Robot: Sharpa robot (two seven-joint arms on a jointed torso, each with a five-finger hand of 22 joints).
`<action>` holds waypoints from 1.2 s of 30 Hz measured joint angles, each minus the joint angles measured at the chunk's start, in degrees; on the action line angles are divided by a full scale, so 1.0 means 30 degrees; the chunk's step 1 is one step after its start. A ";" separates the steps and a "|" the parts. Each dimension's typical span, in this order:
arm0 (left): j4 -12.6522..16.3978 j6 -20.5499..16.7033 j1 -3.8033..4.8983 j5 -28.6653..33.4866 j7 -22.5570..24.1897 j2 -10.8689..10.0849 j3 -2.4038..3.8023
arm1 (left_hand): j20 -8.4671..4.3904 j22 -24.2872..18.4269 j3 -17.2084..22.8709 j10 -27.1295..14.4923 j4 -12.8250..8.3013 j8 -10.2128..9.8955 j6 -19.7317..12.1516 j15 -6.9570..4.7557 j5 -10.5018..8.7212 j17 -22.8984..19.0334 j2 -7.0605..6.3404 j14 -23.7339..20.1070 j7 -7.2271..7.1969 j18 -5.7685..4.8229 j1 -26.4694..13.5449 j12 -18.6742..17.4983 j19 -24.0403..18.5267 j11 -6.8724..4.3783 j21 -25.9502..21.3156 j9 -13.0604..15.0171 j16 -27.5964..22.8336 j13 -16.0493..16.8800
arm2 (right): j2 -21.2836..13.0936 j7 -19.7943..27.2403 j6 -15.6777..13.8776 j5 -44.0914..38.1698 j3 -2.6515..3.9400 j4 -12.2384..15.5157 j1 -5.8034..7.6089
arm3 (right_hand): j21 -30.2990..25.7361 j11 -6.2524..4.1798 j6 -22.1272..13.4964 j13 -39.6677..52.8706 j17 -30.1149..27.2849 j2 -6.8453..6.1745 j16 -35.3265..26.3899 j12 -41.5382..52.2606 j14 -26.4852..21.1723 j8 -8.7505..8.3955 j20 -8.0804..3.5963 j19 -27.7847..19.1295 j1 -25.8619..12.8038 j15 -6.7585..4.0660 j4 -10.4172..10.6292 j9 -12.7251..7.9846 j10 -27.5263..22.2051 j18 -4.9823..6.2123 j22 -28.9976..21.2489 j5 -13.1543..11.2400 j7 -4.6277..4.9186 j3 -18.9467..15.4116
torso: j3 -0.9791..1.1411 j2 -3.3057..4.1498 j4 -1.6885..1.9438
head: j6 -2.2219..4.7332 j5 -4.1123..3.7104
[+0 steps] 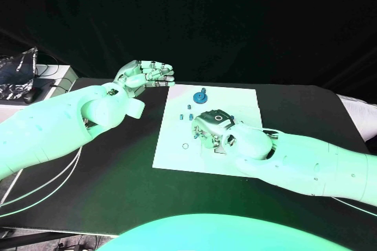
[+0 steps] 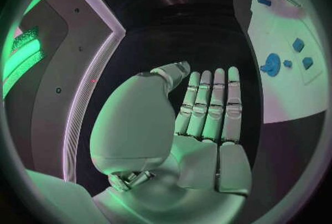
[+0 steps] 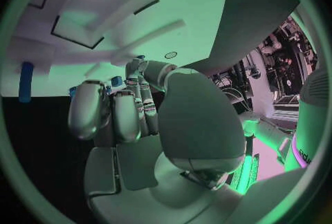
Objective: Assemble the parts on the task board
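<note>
The white task board [image 1: 179, 155] lies in the middle of the black table. A round blue gear-like part [image 1: 201, 97] stands near its far edge, with small blue parts [image 1: 181, 116] just in front of it. My right hand [image 1: 213, 129] rests on the board's middle, its fingers curled down around small blue parts [image 3: 116, 81]; whether it grips one is unclear. A blue peg [image 3: 26, 81] lies beside it. My left hand [image 1: 146, 74] hovers off the board's far left corner, holding nothing, with its fingers [image 2: 211, 103] straight. The gear [image 2: 271, 64] lies on the board [image 2: 290, 97] to the right of it.
A small ring mark [image 1: 185, 146] sits on the board's left part. A crinkled foil bag [image 1: 19, 71] on a white box stands beyond the table's far left corner. Cables [image 1: 47, 177] hang along the table's left side.
</note>
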 measured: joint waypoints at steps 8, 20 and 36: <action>-0.0031 0.0028 0.0000 0.0001 -0.0041 0.0000 0.0000 | 0.0000 -0.0057 -0.0052 0.0001 0.0052 0.0000 0.0000 0.0057 0.0000 0.0000 0.0000 -0.0057 -0.0001 0.0000 0.0000 0.0000 0.0000 -0.0001 -0.0009 0.0000 0.0000 0.0000 | -0.0001 -0.0117 -0.0031 -0.0041 -0.0005 0.0030 -0.0008 | -0.0003 0.0004 -0.0007 -0.0007 0.0001 -0.0028 0.0000 -0.0001 0.0000 -0.0022 0.0000 0.0000 -0.0026 0.0000 -0.0001 0.0022 0.0002 0.0001 0.0016 -0.0012 -0.0005 -0.0001 | 0.0000 0.0002 0.0005 | -0.0011 0.0000; -0.0020 0.0066 0.0000 0.0002 -0.0098 -0.0011 0.0000 | 0.0071 -0.0102 -0.0052 -0.0138 0.0052 0.0000 0.0000 0.0057 0.0000 0.0000 0.0000 -0.0057 -0.0001 -0.0001 0.0000 0.0000 0.0070 0.0001 -0.0090 -0.0001 -0.0076 0.0000 | 0.0136 -0.0110 0.0018 -0.0042 -0.0007 -0.0118 -0.0008 | -0.0012 0.0063 -0.0143 0.0013 -0.0082 -0.0054 0.0000 -0.0195 0.0000 -0.0051 0.0000 0.0000 -0.0045 0.0000 -0.0002 0.0009 -0.0043 0.0000 0.0014 -0.0011 0.0114 -0.0002 | -0.0018 0.0011 0.0011 | -0.0040 -0.0009; -0.0008 0.0125 0.0000 0.0003 -0.0191 -0.0077 -0.0001 | 0.0069 -0.0193 -0.0106 -0.0136 0.0106 0.0000 -0.0001 0.0057 0.0000 0.0000 0.0000 -0.0057 -0.0001 -0.0001 0.0000 0.0000 0.0068 0.0000 -0.0160 -0.0001 -0.0151 0.0000 | -0.0051 0.0641 0.0416 0.0527 -0.0020 0.0045 0.0014 | -0.1096 0.0442 -0.1217 -0.0408 -0.0578 -0.0731 0.0000 -0.0522 -0.0069 -0.0725 0.0405 -0.0266 -0.1133 0.0209 0.0098 -0.0157 -0.1684 0.0001 0.0009 0.0337 0.0313 -0.0514 | -0.0020 0.0000 0.0007 | -0.0066 0.0044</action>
